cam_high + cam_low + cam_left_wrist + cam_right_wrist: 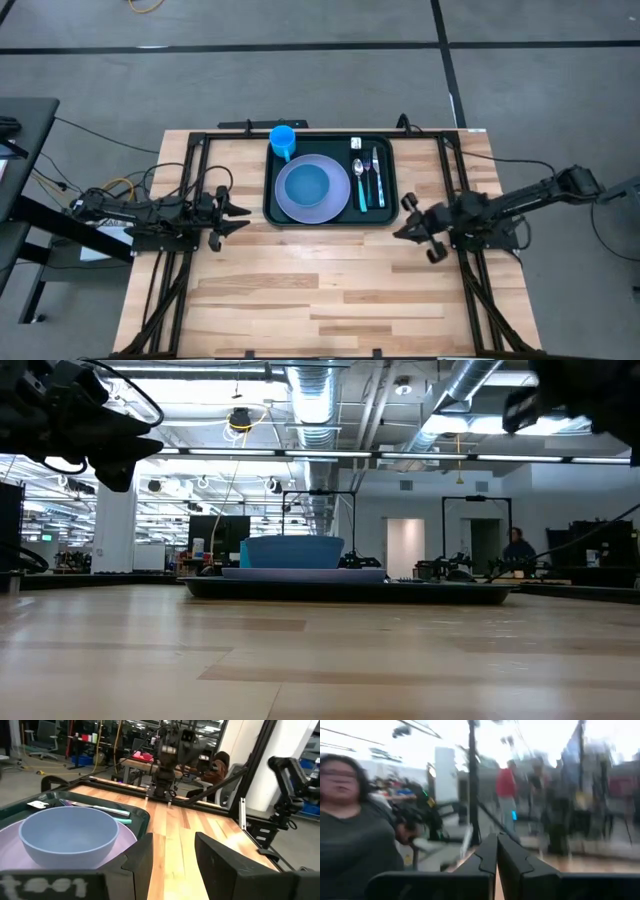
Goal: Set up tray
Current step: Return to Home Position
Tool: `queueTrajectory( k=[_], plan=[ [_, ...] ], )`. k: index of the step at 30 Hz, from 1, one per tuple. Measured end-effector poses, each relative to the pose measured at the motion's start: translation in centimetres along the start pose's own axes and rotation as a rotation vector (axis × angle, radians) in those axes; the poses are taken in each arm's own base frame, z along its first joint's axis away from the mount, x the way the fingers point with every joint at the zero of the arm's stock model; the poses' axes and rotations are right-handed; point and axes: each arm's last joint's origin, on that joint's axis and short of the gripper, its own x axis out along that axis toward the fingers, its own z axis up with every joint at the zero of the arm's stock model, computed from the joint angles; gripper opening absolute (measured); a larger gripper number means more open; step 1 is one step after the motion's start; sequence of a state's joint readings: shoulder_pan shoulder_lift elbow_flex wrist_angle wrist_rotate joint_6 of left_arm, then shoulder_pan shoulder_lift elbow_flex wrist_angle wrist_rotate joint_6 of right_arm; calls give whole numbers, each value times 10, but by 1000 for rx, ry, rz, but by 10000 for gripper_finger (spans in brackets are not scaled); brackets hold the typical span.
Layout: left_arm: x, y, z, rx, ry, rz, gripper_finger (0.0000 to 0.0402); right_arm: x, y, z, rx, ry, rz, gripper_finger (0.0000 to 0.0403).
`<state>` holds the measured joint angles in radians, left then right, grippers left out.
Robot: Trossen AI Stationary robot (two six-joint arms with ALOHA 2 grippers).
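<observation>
The wooden desk (300,300) carries the dark green tray (330,224) at the middle of its far edge. The left end effector (172,842) hovers just beside the tray's left side, fingers released and spread apart. The right end effector (496,842) hovers just beside the tray's right side, fingers clenched together on nothing. Inside the tray, a lavender plate (288,207) lies on the left half with a blue bowl (312,185) on it. A blue cup (283,140) stands at the far-left corner. A black napkin (371,206) occupies the right part, bearing a spoon (360,172), fork (368,185) and knife (378,172) side by side.
</observation>
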<state>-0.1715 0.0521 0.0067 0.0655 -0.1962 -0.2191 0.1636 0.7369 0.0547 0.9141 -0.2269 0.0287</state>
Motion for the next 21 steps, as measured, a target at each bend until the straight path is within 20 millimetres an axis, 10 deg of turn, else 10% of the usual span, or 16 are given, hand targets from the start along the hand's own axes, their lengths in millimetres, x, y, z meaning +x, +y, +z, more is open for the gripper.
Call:
queueTrajectory(
  k=[21],
  plan=[
    [0, -2, -2, 10, 27, -69, 133, -48, 8, -23, 154, 278, -97, 4]
  ],
)
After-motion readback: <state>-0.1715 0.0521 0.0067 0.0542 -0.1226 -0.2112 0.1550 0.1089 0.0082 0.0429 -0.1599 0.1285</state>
